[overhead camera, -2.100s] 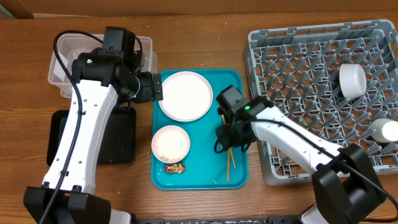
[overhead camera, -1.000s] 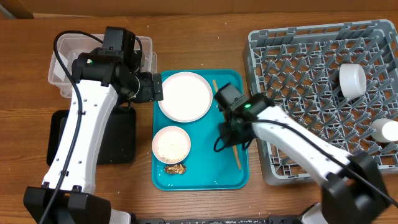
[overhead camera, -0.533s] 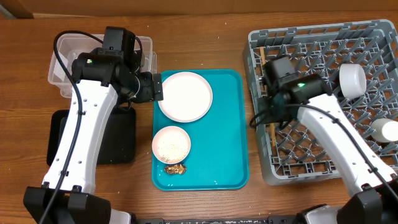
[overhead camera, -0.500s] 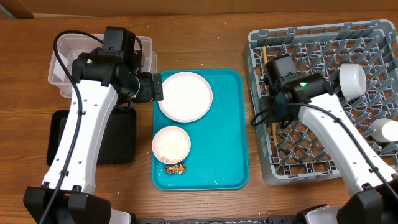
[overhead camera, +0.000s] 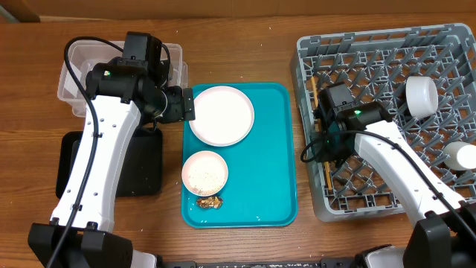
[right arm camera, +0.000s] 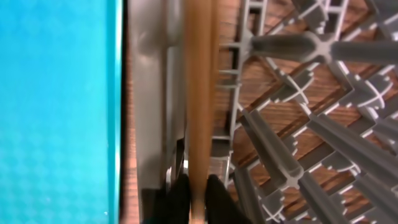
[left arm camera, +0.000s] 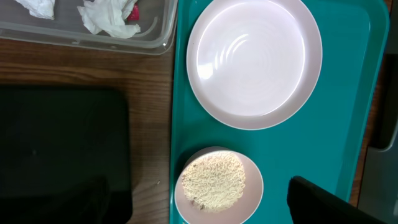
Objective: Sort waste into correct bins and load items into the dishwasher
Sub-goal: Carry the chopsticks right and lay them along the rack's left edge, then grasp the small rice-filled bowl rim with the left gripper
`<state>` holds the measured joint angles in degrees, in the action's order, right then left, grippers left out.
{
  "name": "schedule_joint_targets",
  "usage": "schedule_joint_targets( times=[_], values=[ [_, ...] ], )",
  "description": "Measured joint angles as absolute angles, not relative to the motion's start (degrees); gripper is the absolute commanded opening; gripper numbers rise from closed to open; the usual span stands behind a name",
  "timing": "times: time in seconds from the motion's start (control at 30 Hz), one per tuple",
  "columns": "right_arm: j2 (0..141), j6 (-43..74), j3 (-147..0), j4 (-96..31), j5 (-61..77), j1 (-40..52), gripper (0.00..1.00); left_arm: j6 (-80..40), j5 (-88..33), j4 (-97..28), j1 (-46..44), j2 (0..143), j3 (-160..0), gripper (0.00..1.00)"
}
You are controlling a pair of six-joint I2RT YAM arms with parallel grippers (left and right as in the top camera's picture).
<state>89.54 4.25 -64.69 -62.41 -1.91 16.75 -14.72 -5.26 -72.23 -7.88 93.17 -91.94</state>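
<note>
The right gripper (right arm camera: 193, 200) pinches the chopsticks (right arm camera: 198, 93) in narrow fingers, their length running along the rack's (right arm camera: 280, 46) left wall.

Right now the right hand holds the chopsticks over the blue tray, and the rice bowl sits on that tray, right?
No. The right hand holds the chopsticks over the left edge of the grey dish rack, not the blue tray, as the overhead view shows. The rice bowl is on that tray.

The overhead camera looks straight down on the whole brown wooden table (overhead camera: 238, 45). The left wrist camera looks down from nearer, sharing the round white plate (left arm camera: 254, 62), which sits in its upper centre. The right wrist camera faces the left edge of the large grey plastic dish rack (right arm camera: 298, 93) from very close.
</note>
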Motion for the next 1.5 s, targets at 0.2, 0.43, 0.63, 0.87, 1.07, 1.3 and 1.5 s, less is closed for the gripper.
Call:
schedule_joint_targets(
  times=[0.2, 0.43, 0.63, 0.87, 1.07, 1.3, 1.5],
  values=[
    [89.6, 4.4, -67.5, -67.1, -2.1, 16.7, 0.26, -14.7, -5.3, -72.2, -7.9, 93.2, -91.9, 0.91],
    [85.6, 8.0, -78.2, -67.2, -3.3, 10.9, 0.49, -14.7, -5.0, -72.7, -10.8, 93.2, -91.9, 0.93],
    [82.2, 10.7, -79.5, -68.3, 0.3, -1.3, 0.62, -14.7, -4.8, -72.5, -17.1, 93.2, -90.4, 0.92],
    [82.3, 11.3, -79.5, -70.1, 2.9, -5.2, 0.62, -14.8, -4.9, -70.5, -23.7, 94.5, -81.3, 0.89],
    [82.3, 11.4, -79.5, -70.0, 3.7, -5.2, 0.62, -15.8, -4.9, -63.9, -28.6, 94.9, -72.3, 0.83],
    [82.3, 11.6, -79.5, -70.0, 4.1, -5.2, 0.62, -16.4, -4.9, -52.6, -32.1, 95.0, -64.2, 0.76],
    [82.3, 11.6, -79.5, -70.0, 4.1, -5.2, 0.63, -16.5, -4.8, -47.5, -32.8, 95.0, -59.3, 0.52]
  ],
)
